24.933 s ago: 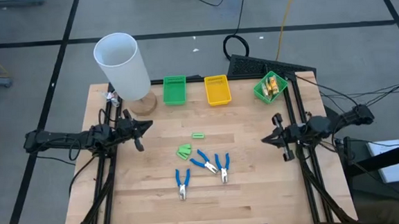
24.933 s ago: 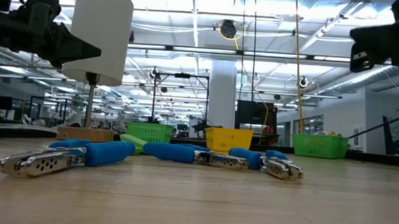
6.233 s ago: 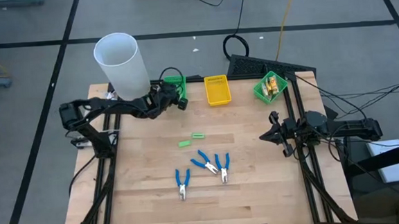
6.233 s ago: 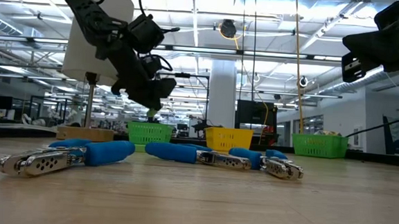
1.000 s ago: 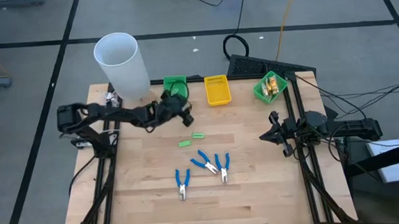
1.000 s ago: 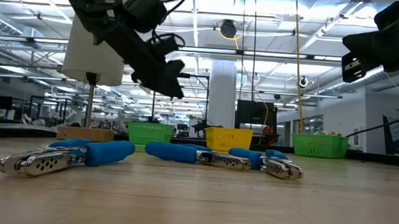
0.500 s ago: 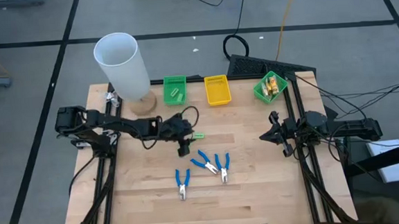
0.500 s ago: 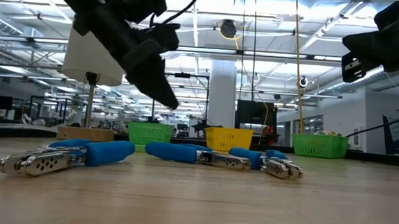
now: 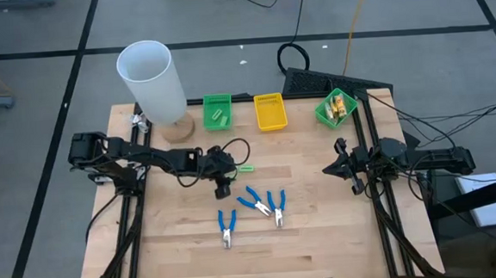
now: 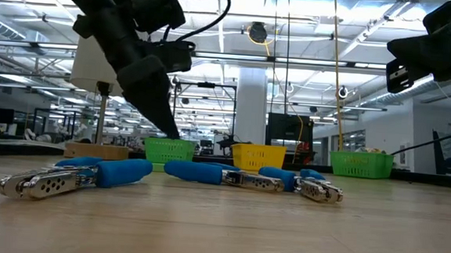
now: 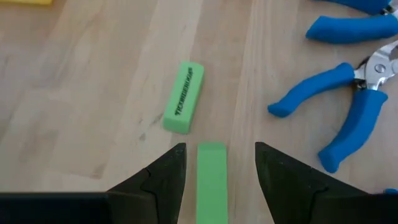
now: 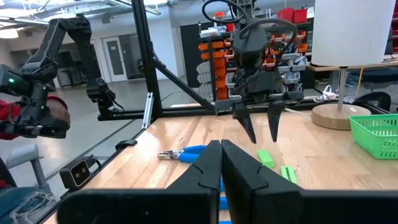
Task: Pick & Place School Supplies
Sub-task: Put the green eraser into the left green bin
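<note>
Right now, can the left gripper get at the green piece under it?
Probably yes. The left gripper is open and straddles the green piece lying flat on the table; the second green piece and pliers lie clear of it.

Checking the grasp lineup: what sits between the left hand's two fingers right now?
In the left wrist view, a green block lies lengthwise on the wooden table between the open fingers of the left hand, touching neither.
</note>
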You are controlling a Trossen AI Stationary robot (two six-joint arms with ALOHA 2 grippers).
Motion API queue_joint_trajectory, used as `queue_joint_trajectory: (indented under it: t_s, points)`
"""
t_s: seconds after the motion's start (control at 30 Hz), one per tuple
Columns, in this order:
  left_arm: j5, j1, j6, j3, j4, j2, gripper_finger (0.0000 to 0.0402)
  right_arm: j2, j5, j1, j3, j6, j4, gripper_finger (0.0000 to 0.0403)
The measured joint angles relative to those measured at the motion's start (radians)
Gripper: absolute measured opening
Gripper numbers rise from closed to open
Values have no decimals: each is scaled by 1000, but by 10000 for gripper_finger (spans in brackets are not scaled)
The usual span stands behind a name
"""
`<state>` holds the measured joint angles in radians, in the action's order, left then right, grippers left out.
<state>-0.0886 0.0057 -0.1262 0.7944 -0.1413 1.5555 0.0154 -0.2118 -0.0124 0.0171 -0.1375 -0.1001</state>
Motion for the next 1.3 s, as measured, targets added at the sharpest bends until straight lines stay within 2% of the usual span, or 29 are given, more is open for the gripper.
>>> queue_joint_trajectory:
  t_s: [0.17,0.6,1.3]
  points:
    - [28,-2,-3,0,-15,32,191,0,0,0,0,0,0,4]
    - [21,0,-2,0,-24,130,171,0,0,0,0,0,0,4]
    - [12,0,-15,1,-73,134,170,0,0,0,0,0,0,4]
